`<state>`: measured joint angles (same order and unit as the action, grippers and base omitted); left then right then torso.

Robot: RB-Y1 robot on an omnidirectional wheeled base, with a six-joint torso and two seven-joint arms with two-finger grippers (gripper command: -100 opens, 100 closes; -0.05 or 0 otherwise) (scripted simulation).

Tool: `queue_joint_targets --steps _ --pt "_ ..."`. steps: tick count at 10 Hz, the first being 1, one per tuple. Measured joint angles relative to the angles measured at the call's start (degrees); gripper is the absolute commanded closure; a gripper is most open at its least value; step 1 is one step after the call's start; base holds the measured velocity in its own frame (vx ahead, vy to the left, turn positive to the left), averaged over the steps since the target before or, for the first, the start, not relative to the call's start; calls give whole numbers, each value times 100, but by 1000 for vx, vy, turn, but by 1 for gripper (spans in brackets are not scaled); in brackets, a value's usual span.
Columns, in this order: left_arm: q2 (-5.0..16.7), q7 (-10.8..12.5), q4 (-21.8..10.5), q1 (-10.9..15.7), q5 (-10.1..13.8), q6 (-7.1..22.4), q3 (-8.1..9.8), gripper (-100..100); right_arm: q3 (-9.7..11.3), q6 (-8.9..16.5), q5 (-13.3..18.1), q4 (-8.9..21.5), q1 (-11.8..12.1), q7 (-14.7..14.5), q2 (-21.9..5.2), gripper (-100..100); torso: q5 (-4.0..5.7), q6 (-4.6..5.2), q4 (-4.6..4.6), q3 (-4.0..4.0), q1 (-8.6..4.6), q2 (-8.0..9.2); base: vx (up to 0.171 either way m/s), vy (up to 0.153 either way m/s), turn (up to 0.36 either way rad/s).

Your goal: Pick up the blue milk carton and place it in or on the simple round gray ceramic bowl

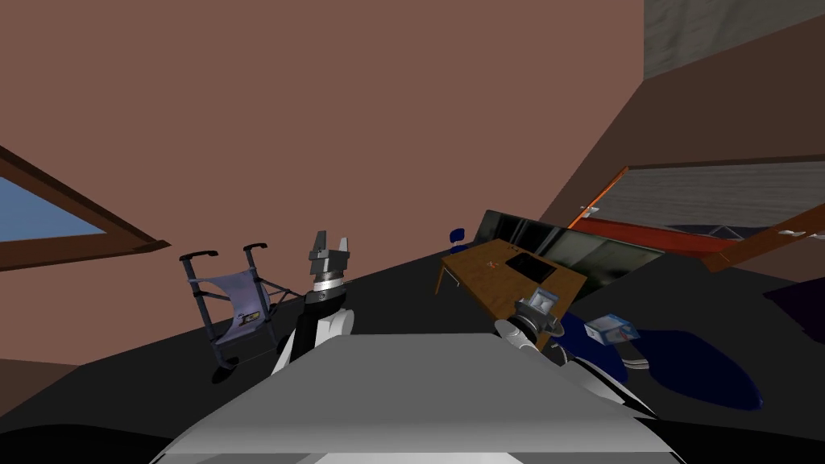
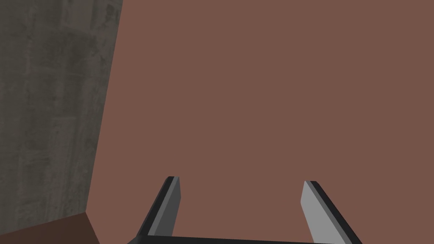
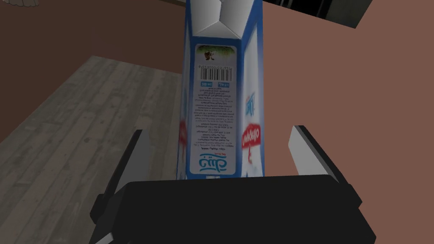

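Here, right tool (image 3: 218, 129) wide open, milk carton (image 3: 220, 97) between its fingers (image 3: 303, 150), touching neither; left tool (image 2: 241, 180) likewise open.

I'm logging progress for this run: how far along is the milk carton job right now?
Done: the approach. The right claw straddles the blue and white printed milk carton. In hand: the grasp, as its fingers stand open, clear of the carton's sides. Left: closing, lifting, then the whole carry and placing. The left claw is raised, open, holding nothing.

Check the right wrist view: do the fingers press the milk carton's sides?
No: the right gripper is open, with gaps beside the milk carton.
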<state>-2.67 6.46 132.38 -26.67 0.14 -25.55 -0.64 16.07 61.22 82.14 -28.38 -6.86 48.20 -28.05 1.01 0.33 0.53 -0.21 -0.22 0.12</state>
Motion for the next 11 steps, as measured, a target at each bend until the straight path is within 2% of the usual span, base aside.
queue_joint_targets --steps 3,4,5,6,9,11 --pt "0 0 0 0 0 0 0 0 0 0 0 0 0 0 0 -100 -3 0 -1 3 10 4 0 0 0" --pt "0 0 0 0 0 0 0 0 0 0 0 0 0 0 0 0 -3 0 -1 3 10 5 0 0 0" --pt "0 0 0 0 0 0 0 0 1 -1 1 -1 -1 0 2 -100 -4 2 -1 3 10 5 -31 38 5" --pt "-1 0 0 1 0 0 -1 0 34 -97 11 313 -211 114 -70 -100 -7 1 -3 7 20 12 -43 55 2" --pt "-1 0 0 1 0 0 -1 0 -44 -238 -115 55 -198 -121 -235 -100 -8 2 -4 10 24 18 -40 53 1" --pt "-1 0 0 1 0 0 -1 0 -158 -418 -315 -308 -209 -508 -472 -100 -12 1 -7 18 48 31 -58 88 -1"
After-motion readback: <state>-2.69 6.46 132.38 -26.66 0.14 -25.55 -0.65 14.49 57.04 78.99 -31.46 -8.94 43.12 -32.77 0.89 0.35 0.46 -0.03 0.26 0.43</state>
